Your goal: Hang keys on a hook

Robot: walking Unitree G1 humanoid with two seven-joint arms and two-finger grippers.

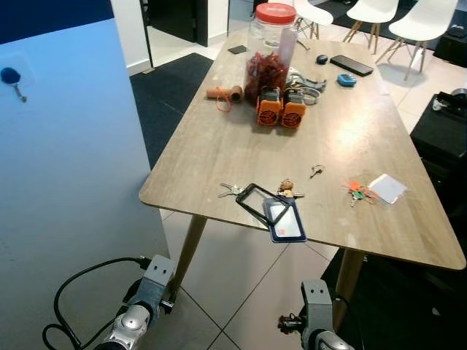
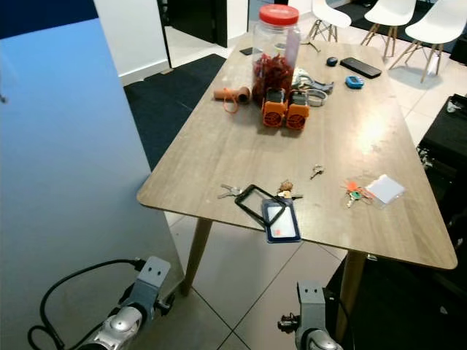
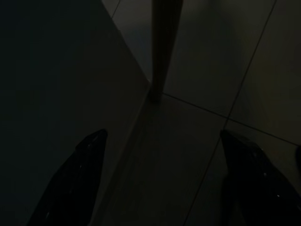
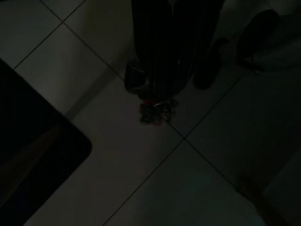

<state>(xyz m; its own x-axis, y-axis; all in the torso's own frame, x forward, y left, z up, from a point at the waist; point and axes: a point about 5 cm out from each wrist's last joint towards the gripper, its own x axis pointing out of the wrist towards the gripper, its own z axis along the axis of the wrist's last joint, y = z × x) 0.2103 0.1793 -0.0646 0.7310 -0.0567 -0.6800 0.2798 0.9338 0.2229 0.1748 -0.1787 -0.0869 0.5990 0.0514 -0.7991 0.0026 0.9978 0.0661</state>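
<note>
Wooden tabletop (image 1: 219, 146) carries a silver key bunch (image 1: 231, 190) near its front edge. Right gripper (image 4: 162, 101) hangs over floor tiles, fingers pinched on reddish keys (image 4: 153, 113); left gripper (image 3: 164, 155) hangs spread wide, empty

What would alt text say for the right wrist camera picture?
Very dark view down the right gripper: its black fingers are closed on a small bunch of keys with a red tag, hanging above pale floor tiles. A dark rounded edge sits at one side.
</note>
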